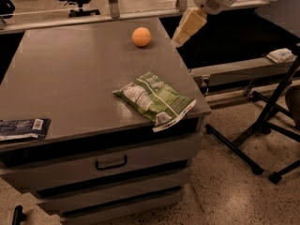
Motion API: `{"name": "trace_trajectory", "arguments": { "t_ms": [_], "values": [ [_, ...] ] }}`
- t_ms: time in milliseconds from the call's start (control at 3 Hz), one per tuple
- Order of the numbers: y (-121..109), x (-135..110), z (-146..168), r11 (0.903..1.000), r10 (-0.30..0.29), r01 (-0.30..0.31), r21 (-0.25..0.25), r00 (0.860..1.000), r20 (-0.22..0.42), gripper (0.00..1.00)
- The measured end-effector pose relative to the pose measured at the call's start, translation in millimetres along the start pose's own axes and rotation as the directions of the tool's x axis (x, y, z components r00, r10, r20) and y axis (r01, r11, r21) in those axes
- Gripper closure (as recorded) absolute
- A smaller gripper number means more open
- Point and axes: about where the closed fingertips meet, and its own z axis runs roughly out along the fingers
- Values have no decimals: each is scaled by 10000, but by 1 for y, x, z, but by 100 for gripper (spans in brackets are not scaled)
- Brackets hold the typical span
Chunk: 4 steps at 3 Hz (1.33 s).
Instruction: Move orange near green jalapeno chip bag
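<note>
Now, in the camera view, the gripper (182,35) hangs beside the far right edge of the counter (70,78); its state I cannot tell. The orange (141,36) lies at its 9 o'clock, and the green jalapeno chip bag (154,97) is well apart, at the orange's 6 o'clock.

The one camera looks down at a slant from above the front of the cabinet (70,78), facing its far edge, at middling range. The gripper (182,35) hangs upper right, just off the cabinet's right edge.
</note>
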Motion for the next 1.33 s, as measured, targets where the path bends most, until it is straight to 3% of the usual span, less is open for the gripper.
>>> {"name": "trace_trajectory", "arguments": {
  "t_ms": [333, 667, 1000, 1333],
  "values": [
    [-6, -10, 15, 9971, 749, -755, 21, 9916, 1057, 0],
    [-30, -31, 55, 9638, 2577, -2661, -188, 9106, 3230, 0],
    [-43, -46, 89, 9341, 3456, -3532, -522, 8580, 3800, 0],
    [-38, -69, 148, 9276, 3658, -3623, -914, 8308, 4194, 0]
  ]
}}
